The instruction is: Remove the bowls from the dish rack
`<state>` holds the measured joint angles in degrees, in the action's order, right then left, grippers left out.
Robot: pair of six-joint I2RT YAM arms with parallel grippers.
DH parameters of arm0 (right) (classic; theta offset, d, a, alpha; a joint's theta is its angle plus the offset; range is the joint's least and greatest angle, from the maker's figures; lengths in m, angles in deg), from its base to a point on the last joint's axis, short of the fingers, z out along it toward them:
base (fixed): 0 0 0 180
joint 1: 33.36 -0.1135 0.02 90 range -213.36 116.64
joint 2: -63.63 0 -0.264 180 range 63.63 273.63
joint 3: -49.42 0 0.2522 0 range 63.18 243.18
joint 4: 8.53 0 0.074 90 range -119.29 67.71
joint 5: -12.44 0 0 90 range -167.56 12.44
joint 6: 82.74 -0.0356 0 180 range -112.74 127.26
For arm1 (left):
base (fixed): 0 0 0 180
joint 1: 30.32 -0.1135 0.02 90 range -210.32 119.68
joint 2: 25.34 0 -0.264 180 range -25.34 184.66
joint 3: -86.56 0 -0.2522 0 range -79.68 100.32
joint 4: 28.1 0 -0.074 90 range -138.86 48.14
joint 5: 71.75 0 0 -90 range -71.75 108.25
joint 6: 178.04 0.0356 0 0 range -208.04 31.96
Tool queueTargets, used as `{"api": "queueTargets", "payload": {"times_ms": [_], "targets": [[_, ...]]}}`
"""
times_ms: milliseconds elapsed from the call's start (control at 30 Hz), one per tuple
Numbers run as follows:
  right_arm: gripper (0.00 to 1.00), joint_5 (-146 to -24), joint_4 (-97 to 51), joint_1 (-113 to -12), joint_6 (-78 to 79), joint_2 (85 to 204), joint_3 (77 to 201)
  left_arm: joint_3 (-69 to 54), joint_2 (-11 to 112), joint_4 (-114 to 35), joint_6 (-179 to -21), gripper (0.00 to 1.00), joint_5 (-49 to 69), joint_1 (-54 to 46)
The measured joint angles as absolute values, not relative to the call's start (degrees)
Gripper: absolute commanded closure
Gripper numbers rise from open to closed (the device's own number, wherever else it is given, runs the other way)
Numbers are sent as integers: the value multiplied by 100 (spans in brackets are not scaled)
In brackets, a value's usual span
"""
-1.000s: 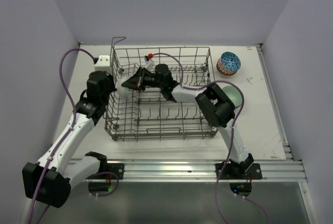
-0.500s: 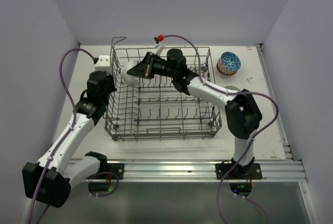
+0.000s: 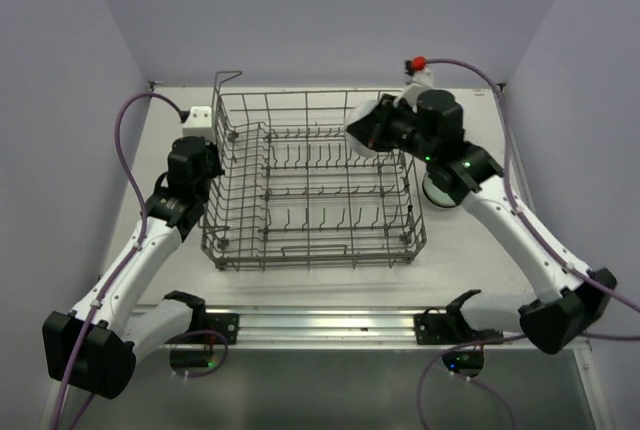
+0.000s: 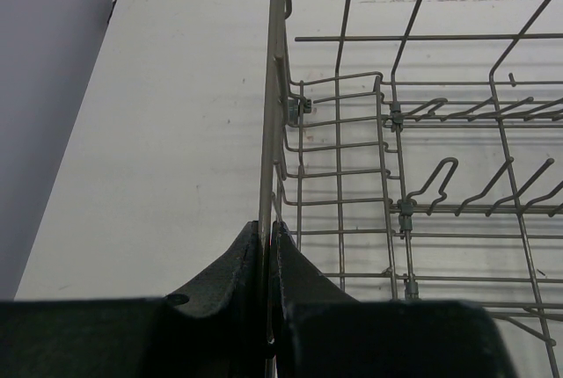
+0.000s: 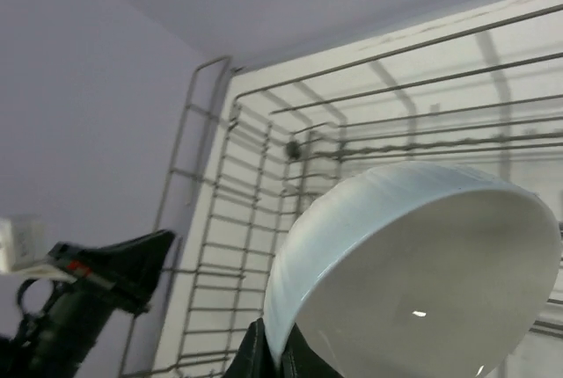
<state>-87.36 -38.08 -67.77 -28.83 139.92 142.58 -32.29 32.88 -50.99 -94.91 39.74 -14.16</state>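
The grey wire dish rack (image 3: 310, 195) stands mid-table with no bowls showing inside. My right gripper (image 3: 374, 134) is shut on the rim of a plain white bowl (image 3: 360, 132) and holds it in the air over the rack's back right corner. In the right wrist view the bowl (image 5: 413, 272) fills the lower right, with my fingertips (image 5: 264, 356) pinching its edge. My left gripper (image 3: 206, 164) is shut on the rack's left rim wire (image 4: 266, 176). A pale green bowl (image 3: 437, 191) sits right of the rack, mostly hidden under my right arm.
A small white box (image 3: 197, 115) with a purple cable is mounted on my left gripper. Pale greyish-purple walls close in the table on the left, back and right. A metal rail (image 3: 350, 325) runs along the near edge.
My right gripper has lifted the white bowl out of the rack's left part and carried it right, to above the back right corner. The left arm has not moved.
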Motion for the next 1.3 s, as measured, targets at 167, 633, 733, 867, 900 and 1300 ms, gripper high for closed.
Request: {"api": "queueTargets", "payload": {"times_ms": [167,633,733,867,900,1300], "targets": [[100,-7829,-4920,-5302,-2400,12930,13604,-3231,3286,-5099,-9484,100,4055,-1403],[100,-6896,-6050,-4091,-1788,14182,13023,-3246,3248,-5140,-9443,100,4261,-1342],[100,-6824,-6118,-3997,-1640,14473,13076,-3246,3248,-5142,-9441,100,4256,-1342],[100,-6830,-6208,-3938,-1458,14838,13307,-3246,3246,-5142,-9441,100,4248,-1342],[100,-6839,-6221,-3936,-1417,14930,13377,-3246,3244,-5144,-9441,100,4248,-1342],[100,-7125,-6418,-3936,-1052,15673,13663,-3246,3238,-5162,-9441,100,4221,-1342]]}}
